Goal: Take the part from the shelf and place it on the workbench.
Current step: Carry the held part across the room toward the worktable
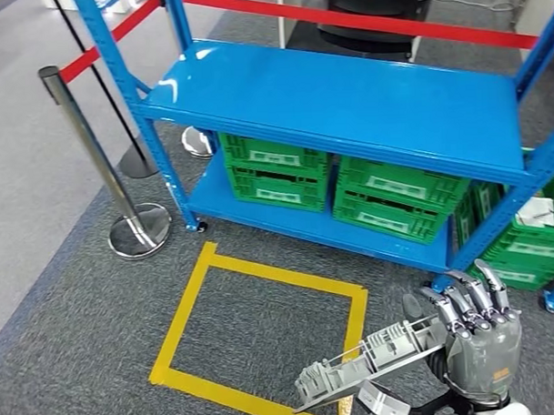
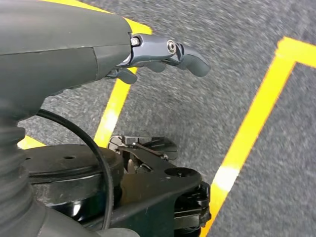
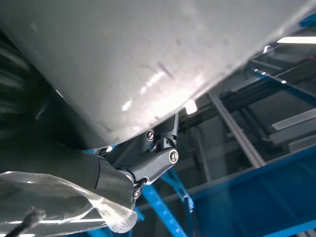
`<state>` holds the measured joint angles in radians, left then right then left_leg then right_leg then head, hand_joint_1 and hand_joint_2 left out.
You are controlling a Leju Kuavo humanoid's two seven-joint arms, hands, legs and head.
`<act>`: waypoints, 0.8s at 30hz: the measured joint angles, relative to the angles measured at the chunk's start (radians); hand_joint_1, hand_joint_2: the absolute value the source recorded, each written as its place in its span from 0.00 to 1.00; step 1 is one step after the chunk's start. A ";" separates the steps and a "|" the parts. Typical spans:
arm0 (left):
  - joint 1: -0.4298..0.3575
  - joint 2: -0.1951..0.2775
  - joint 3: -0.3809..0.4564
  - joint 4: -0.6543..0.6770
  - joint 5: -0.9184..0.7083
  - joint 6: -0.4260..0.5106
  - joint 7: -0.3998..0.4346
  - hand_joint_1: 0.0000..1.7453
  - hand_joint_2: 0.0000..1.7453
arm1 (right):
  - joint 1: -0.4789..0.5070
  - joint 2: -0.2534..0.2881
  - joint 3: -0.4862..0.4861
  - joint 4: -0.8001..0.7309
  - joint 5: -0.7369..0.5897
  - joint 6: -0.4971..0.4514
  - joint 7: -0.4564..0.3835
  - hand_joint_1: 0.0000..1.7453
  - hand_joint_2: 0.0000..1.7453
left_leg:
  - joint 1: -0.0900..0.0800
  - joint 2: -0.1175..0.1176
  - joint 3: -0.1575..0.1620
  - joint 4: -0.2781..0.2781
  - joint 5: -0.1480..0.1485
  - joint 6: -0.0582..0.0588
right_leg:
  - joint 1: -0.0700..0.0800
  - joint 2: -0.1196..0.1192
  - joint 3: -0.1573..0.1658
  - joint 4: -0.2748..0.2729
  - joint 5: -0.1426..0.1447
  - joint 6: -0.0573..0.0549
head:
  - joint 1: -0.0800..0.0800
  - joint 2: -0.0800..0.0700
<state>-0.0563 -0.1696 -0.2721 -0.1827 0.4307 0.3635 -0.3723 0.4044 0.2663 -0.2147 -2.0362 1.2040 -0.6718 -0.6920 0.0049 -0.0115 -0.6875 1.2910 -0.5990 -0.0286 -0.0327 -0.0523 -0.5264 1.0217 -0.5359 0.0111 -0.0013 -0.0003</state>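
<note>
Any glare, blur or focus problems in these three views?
Head view: sharp, with ceiling-light glare on the blue shelf. Left wrist view: carpet and yellow tape smeared; left hand crisp. Right wrist view: the part is a soft grey mass with bright reflections; background hazy.

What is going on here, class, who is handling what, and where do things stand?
The robot's right hand holds a long grey ribbed part out over the carpet, beside a yellow tape rectangle. Ahead is a blue shelf with green crates on its lower level. The left hand hangs over the floor, holding nothing. No workbench is in sight, so the placing step is not yet done.
</note>
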 joint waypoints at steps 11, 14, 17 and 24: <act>0.005 0.002 -0.004 0.000 0.000 0.000 0.000 0.00 1.00 | -0.004 0.000 0.000 0.002 -0.001 0.000 0.000 1.00 1.00 | -0.006 0.023 0.122 -0.281 0.119 0.048 | -0.004 0.000 -0.034 0.077 -0.066 0.047 | 0.002 0.000; 0.003 0.001 -0.004 0.000 0.000 0.000 0.000 0.00 1.00 | -0.001 0.000 -0.001 0.005 -0.001 0.000 0.000 1.00 1.00 | -0.016 -0.010 0.120 -0.280 0.121 0.060 | 0.006 0.047 -0.128 0.265 -0.134 0.034 | 0.007 0.000; 0.003 0.001 -0.004 0.000 0.000 0.000 0.000 0.00 1.00 | 0.000 0.000 -0.002 0.007 -0.001 0.000 0.000 1.00 1.00 | -0.021 -0.054 0.120 -0.273 0.120 0.062 | 0.013 0.062 -0.115 0.201 -0.053 0.022 | 0.007 0.000; 0.003 0.001 -0.004 0.001 0.000 0.000 0.001 0.00 1.00 | 0.000 0.000 -0.003 0.008 0.000 0.000 0.000 1.00 1.00 | -0.019 -0.113 0.088 -0.243 0.117 0.033 | 0.004 0.118 -0.029 0.022 0.008 0.010 | 0.004 0.000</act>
<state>-0.0537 -0.1684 -0.2761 -0.1819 0.4307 0.3635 -0.3715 0.4044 0.2663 -0.2181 -2.0287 1.2037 -0.6718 -0.6920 -0.0136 -0.1249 -0.5990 1.0483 -0.4820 0.0047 -0.0283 0.0654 -0.5550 1.0436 -0.5278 0.0209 0.0024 -0.0001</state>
